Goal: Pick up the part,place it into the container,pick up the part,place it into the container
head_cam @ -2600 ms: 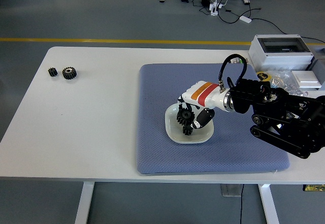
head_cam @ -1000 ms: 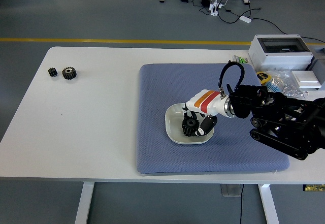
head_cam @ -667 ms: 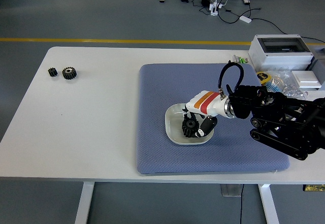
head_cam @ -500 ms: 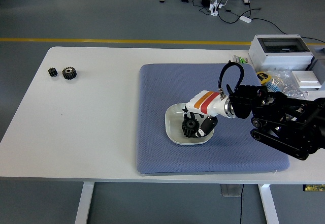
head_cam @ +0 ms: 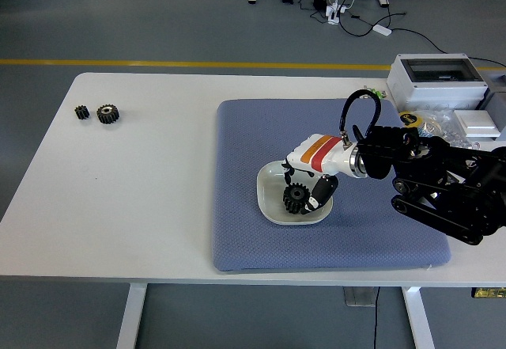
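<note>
Small gear (head_cam: 81, 112): far to the left of the hand, near the table's left far corner, lying flat on the table (head_cam: 150, 199).
Larger gear (head_cam: 107, 113): just right of the small one, close beside it, equally far left of the hand.
Blue mat (head_cam: 253, 238): spread under the hand and the bowl, covering the table's right half.
White bowl (head_cam: 269, 210): on the mat, directly below the hand's fingers; its rim shows to the hand's left and near side.
Black gear in bowl (head_cam: 296, 197): lies inside the bowl, right at the fingertips, touching or nearly touching them.
Right hand (head_cam: 310, 176): white shell with orange and red stripes, black fingers curled down into the bowl; whether they grip the gear or have let it go cannot be told.
Grey box (head_cam: 439, 80): behind the hand's arm, at the table's far right corner.
</note>
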`<action>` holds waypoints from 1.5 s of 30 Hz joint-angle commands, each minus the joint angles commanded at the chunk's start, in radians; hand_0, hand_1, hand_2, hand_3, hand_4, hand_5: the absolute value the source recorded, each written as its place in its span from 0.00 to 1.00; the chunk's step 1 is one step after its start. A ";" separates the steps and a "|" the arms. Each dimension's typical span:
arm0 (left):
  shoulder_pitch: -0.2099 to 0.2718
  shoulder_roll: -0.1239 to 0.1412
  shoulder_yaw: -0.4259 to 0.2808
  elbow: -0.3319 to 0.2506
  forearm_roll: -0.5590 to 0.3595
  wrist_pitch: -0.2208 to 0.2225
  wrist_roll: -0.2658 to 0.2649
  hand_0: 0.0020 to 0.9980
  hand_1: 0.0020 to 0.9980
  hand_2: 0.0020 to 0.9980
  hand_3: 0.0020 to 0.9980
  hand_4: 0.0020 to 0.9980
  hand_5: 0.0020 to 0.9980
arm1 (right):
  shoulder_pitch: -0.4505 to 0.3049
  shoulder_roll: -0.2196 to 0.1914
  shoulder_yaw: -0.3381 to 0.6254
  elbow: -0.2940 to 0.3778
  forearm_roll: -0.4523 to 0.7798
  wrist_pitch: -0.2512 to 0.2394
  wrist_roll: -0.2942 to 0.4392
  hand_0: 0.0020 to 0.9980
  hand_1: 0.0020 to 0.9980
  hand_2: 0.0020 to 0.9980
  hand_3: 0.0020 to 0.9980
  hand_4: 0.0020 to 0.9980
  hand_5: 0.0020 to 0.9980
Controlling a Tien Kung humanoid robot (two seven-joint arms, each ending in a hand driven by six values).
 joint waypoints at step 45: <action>0.004 -0.010 -0.006 0.000 0.003 -0.003 -0.006 0.72 0.70 0.75 0.62 0.75 0.70 | -0.313 -0.260 0.795 -0.226 0.840 -0.058 0.120 0.71 0.72 0.86 0.90 1.00 0.55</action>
